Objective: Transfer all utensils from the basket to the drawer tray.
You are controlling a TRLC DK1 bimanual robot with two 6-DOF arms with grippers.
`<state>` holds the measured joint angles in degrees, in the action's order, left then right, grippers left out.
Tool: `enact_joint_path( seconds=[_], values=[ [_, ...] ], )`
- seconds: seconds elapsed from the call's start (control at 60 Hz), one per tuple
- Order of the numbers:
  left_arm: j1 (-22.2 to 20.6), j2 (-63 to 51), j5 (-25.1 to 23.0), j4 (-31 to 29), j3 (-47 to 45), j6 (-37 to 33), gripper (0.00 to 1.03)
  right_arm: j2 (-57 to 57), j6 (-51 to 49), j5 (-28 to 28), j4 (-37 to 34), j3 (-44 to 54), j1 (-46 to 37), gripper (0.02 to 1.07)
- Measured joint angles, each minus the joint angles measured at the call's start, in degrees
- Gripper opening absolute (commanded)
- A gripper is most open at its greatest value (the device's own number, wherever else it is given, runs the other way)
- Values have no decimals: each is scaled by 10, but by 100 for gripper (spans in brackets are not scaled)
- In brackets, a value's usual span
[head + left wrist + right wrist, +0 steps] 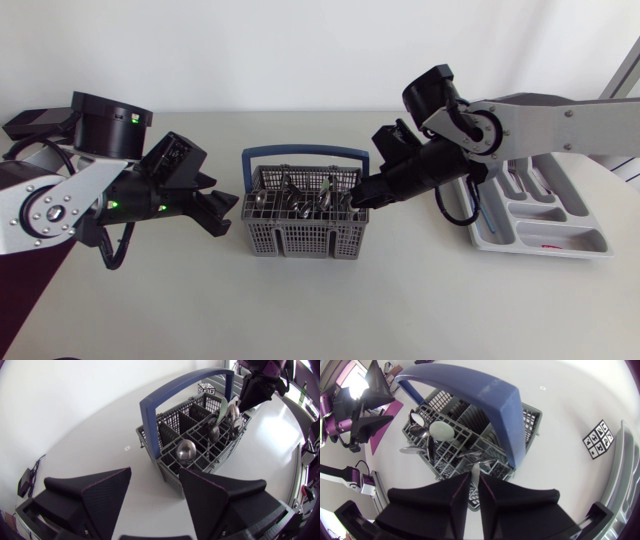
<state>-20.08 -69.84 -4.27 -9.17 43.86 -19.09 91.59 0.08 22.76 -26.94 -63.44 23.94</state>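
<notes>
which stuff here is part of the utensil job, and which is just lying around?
Job:
- basket
- utensils in it
- tray
- right gripper, shut on a utensil handle
- left gripper, open beside the basket

Lying about:
- checkered marker tag on the table

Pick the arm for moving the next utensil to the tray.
Right: its black gripper pinches a silver utensil handle in the grey plastic basket, with the grey drawer tray beside it. Left gripper sits open.
</notes>
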Motion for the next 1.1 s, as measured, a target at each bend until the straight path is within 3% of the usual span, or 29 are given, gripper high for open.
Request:
enact_joint_path(
  seconds=[0.433,1.1],
  values=[
    [0,0,0,0,0,0,69,-11,0,25,14,0,-4,11],
    [-9,0,0,1,0,11,69,-122,10,78,12,6,-20,11]
  ],
)
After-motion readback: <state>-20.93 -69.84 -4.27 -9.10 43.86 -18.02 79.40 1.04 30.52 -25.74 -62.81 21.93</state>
